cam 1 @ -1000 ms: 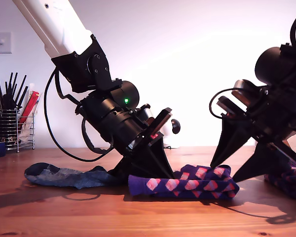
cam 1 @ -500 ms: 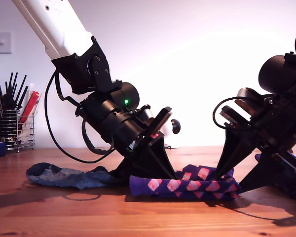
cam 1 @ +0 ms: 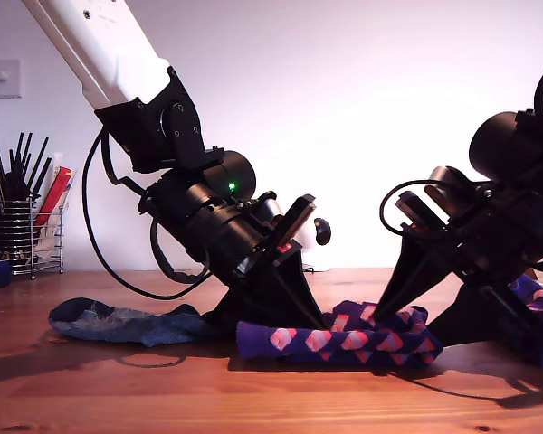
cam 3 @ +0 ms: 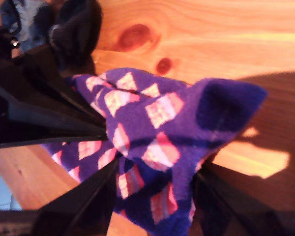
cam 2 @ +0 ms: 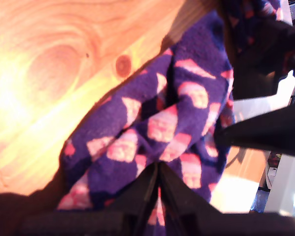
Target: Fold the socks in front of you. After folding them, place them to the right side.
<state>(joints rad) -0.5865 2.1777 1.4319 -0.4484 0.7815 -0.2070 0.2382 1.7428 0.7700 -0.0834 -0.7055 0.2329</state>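
The checked sock (cam 1: 344,339) lies bunched on the wooden table (cam 1: 253,398) in the middle of the exterior view, between the two arms; its folds overlap, so how many layers it has is hard to tell. My first gripper (cam 1: 299,321), on the arm at the exterior view's left, comes down on the sock's left end; in the first wrist view its fingers (cam 2: 147,189) meet in a thin line with purple knit (cam 2: 152,123) pinched at the tips (cam 2: 157,169), so the jaws stand narrow, closed on the sock. My second gripper (cam 1: 412,325), at the exterior view's right, straddles the sock's other end; the second wrist view shows its jaws wide (cam 3: 155,182), with the sock (cam 3: 152,113) lying between them, and I cannot tell whether either one presses the knit. A plain grey-blue sock (cam 1: 118,321) lies flat to the left in the exterior view, its right end hidden behind my first gripper; in the second wrist view only a blurred corner of it (cam 3: 27,12) shows. Another checked sock (cam 1: 538,298) peeps out at the exterior view's right edge, mostly covered by the arm and cut off. A wire rack of utensils (cam 1: 23,231) stands far left, cropped.
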